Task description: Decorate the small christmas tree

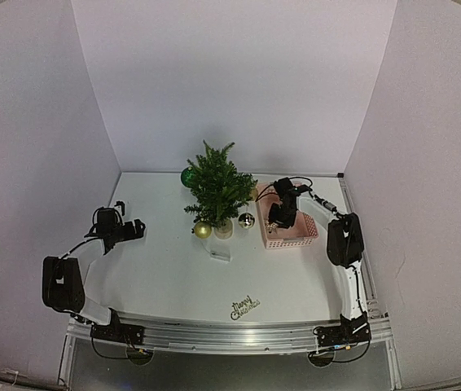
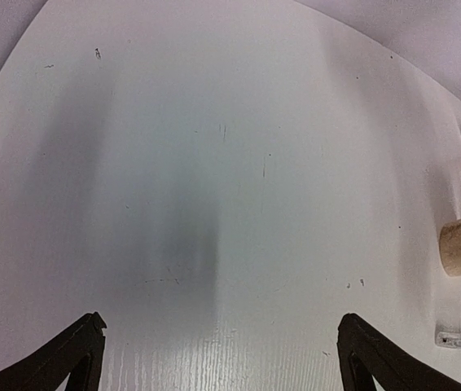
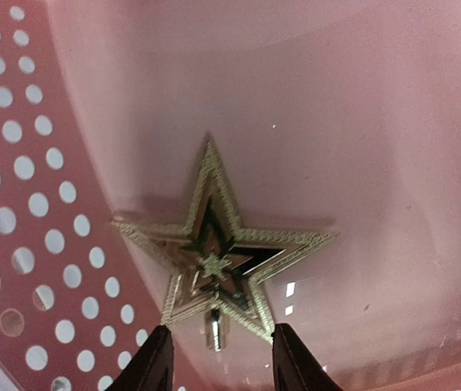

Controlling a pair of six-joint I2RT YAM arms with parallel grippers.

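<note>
Dark fingers of the right gripper [image 3: 222, 332] stand slightly apart, one on each side of the short stem of a gold star [image 3: 218, 244], without pressing it. The star lies flat on the floor of the pink basket [image 3: 19, 163]. That basket sits toward the far right of the surface [image 1: 165, 277], just beside the small christmas tree [image 1: 218, 187], which stands upright near the middle of the far edge. A gold ball [image 1: 203, 230] and a silver ball [image 1: 246, 220] show by its pot. The left gripper [image 2: 222, 319] hangs wide open over bare surface near the left edge.
</note>
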